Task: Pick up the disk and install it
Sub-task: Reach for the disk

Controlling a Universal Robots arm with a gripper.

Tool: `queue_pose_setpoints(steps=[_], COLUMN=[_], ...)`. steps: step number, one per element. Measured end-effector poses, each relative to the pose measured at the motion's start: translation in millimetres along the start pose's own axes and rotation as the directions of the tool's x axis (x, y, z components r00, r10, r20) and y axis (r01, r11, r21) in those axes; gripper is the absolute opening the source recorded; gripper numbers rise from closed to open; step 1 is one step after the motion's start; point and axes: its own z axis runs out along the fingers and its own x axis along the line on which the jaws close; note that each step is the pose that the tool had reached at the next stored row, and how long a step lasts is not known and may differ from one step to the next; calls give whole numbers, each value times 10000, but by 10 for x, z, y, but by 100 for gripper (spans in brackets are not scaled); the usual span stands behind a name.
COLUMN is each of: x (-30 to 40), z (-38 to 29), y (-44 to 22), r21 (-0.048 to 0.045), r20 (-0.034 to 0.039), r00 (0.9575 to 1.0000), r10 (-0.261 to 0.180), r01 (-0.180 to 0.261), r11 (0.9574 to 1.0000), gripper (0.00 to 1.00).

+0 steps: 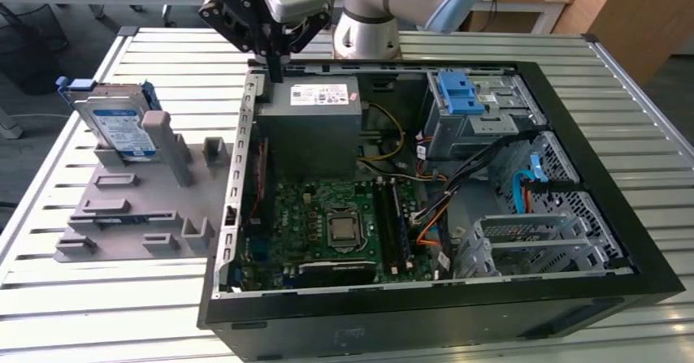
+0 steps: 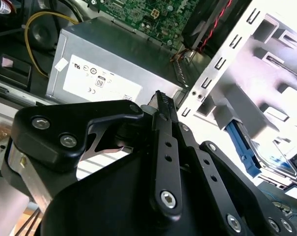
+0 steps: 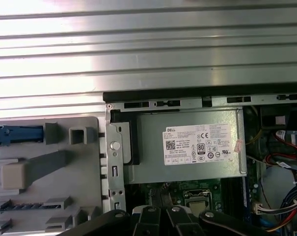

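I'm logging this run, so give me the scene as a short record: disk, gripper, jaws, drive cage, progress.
disk: stands on edge in the grey fixture, on the exterior view's left of the computer case
gripper: above the case's wall beside the power supply, apart from the disk
jaws: shut, holding nothing
drive cage: inside the case, blue latch on top
progress: disk not yet picked up

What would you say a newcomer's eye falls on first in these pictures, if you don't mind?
The big open computer case sits in the middle of the exterior view, with its motherboard exposed. The black gripper hangs over the grey metal box inside it. At the exterior view's left, the disk stands upright in a grey holder.
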Motion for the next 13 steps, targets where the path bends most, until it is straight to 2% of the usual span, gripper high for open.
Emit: queue_pose_setpoints(steps=[13], x=[35], z=[3], y=[9], r21=[-1], r20=[1], r00=[10000], r10=[1], r01=[-1], r11=[10000], gripper=[11])
